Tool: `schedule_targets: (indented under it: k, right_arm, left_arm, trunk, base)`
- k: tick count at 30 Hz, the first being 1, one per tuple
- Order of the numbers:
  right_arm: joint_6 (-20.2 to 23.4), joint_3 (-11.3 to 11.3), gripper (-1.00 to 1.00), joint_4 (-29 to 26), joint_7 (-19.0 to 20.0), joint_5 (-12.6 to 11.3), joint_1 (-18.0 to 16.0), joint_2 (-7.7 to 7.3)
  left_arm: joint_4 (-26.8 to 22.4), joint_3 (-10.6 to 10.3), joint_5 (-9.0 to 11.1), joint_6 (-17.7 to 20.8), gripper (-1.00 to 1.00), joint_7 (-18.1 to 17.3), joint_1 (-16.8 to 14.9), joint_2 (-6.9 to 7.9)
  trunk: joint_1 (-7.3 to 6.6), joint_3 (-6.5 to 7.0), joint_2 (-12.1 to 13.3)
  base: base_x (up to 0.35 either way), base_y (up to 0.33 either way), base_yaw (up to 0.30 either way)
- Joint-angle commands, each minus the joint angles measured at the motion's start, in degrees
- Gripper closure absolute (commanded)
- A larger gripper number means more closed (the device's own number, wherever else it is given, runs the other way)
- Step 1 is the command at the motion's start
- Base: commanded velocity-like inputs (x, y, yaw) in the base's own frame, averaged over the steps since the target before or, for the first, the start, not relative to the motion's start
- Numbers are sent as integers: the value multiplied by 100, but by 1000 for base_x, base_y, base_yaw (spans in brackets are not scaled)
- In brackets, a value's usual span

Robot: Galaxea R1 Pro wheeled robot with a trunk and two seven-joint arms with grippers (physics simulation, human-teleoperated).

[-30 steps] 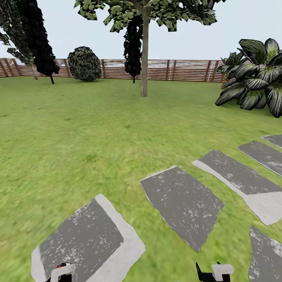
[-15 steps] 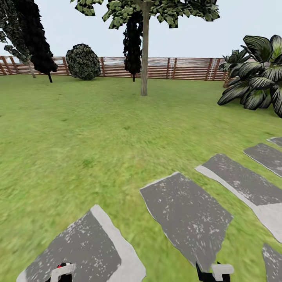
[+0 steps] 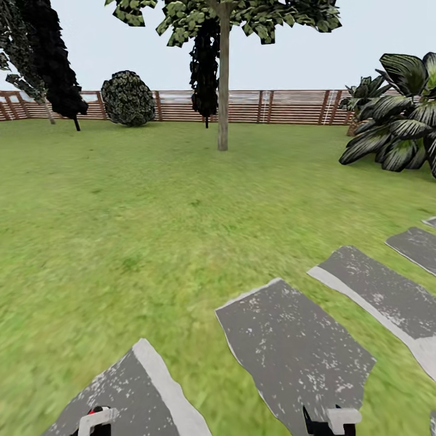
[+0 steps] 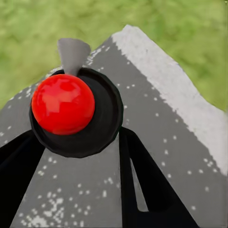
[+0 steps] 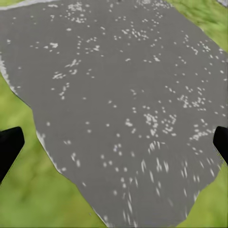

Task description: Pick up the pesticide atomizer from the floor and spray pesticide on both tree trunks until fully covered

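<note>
The pesticide atomizer [image 4: 64,104], a dark bottle with a round red top, sits between the black fingers [image 4: 142,180] of my left gripper [image 4: 76,137], which is shut on it. In the head view its red top [image 3: 92,412] peeks out at the bottom edge by the left gripper [image 3: 97,424]. My right gripper [image 3: 330,424] is low on the right; its fingertips [image 5: 9,147] stand wide apart, open and empty over a paving slab. One tree [image 3: 223,91] with a straight pale trunk stands far ahead on the lawn [image 3: 151,200], before the slat fence [image 3: 272,107].
Grey speckled stepping slabs [image 3: 290,351] lie in the grass under and right of the arms. A large palm plant [image 3: 399,115] stands at the right. Black conifers [image 3: 51,54] and a round bush [image 3: 128,98] line the fence at the left.
The whole head view has shifted: the slabs have slid toward the bottom and right, as the camera moves forward over the lawn. Both grippers keep their places in the picture.
</note>
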Motion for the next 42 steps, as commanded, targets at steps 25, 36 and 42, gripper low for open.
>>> schedule_targets:
  k: [25, 36, 42]
  right_arm:
    - [-17, -8, -100, -5, -4, 1, -2, -2]
    - [-17, -8, -100, -5, -2, 1, -2, -1]
    - [-17, -8, -100, -5, -2, 1, -3, -1]
  left_arm:
    - [5, 21, 7, -18, 100, -18, -3, -2]
    - [5, 21, 7, -18, 100, -15, -2, 0]
    - [5, 16, 7, -18, 100, -16, -3, 1]
  trunk:
    - [3, -5, -1]
    - [3, -5, -1]
    - [3, -5, -1]
  base:
    - [338, 0, 0]
    - [338, 0, 0]
    - [338, 0, 0]
